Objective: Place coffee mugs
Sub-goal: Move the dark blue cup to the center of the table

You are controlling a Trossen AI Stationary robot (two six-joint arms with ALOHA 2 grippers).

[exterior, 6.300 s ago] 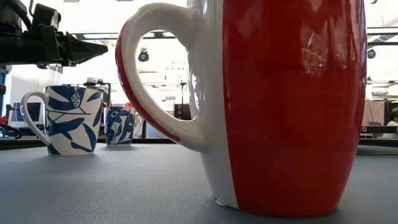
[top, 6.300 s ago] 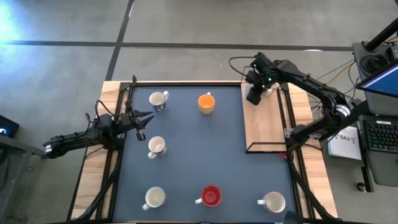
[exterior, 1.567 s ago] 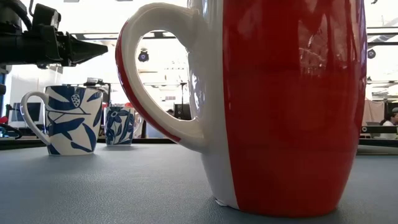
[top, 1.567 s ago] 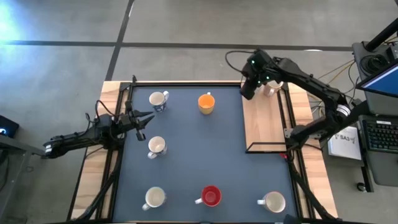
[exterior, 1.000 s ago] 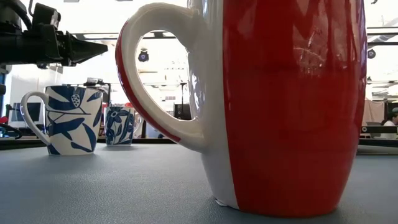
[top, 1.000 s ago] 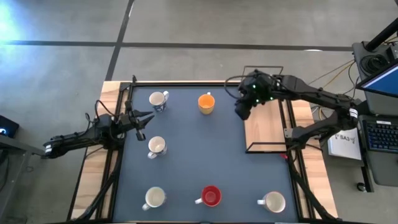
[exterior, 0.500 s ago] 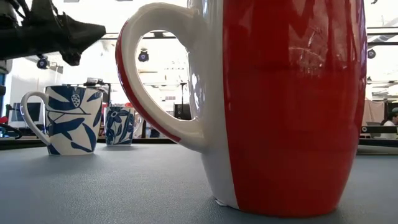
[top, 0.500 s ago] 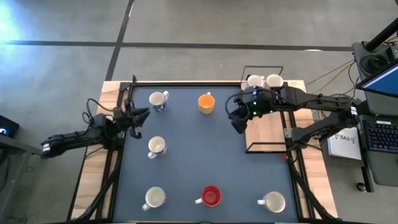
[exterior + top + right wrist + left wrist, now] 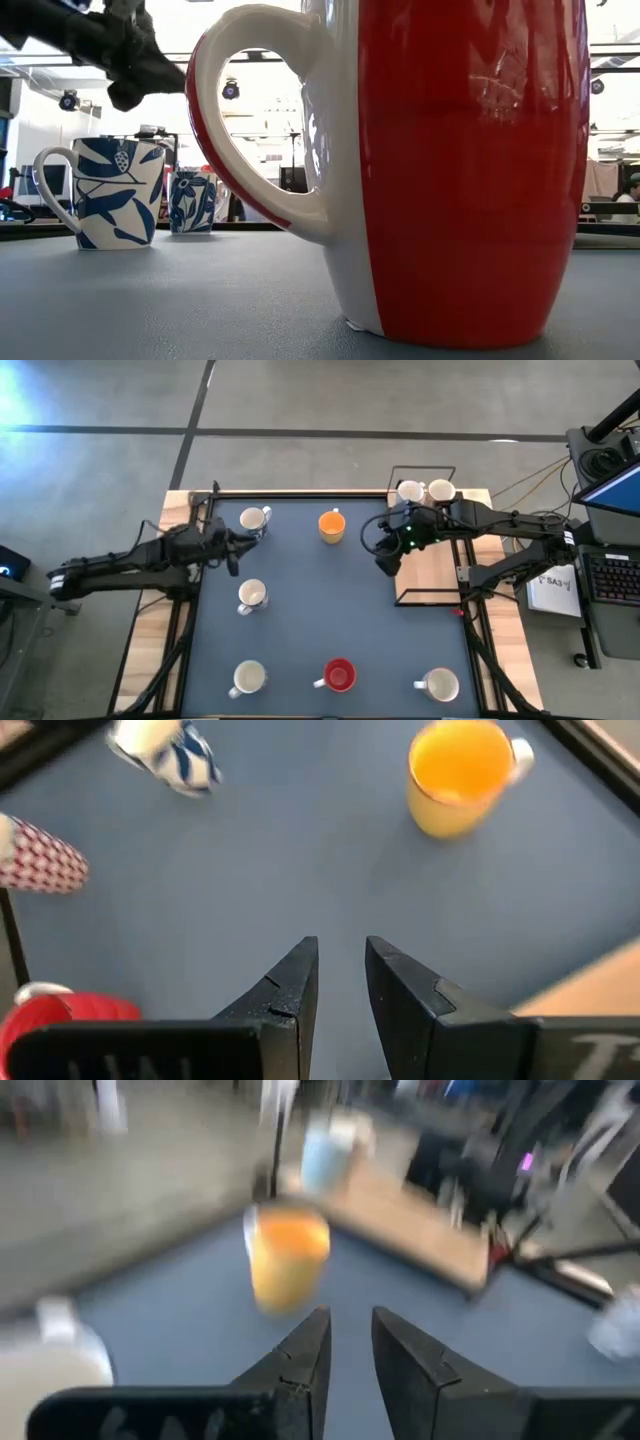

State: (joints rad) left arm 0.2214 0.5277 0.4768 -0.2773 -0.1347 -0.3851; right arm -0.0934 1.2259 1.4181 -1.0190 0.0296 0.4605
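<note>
Your left gripper (image 9: 237,546) hangs above the far left part of the desk (image 9: 300,620), just beside the white mug with blue leaf print (image 9: 254,519); its jaws stand a narrow gap apart with nothing between them, as the left wrist view shows, where the orange mug (image 9: 288,1262) sits ahead of the fingertips (image 9: 318,1325). Your right gripper (image 9: 385,560) is over the right edge of the blue mat, beside the wooden board (image 9: 425,565), and its jaws are likewise slightly parted and empty; the right wrist view looks down past them at bare mat, with the orange mug off to one side. On the mat you have the orange mug (image 9: 332,525) at the far middle, a second white mug (image 9: 252,595) on the left at mid-depth, and along the near edge a white mug (image 9: 248,678), the red mug (image 9: 339,675) and another white mug (image 9: 439,685) at the right corner. Two more white mugs (image 9: 426,491) stand touching side by side at the far end of the wooden board. From the low view the red mug (image 9: 450,170) fills most of the picture, its handle to the left, with two blue-patterned mugs (image 9: 110,192) farther back.
</note>
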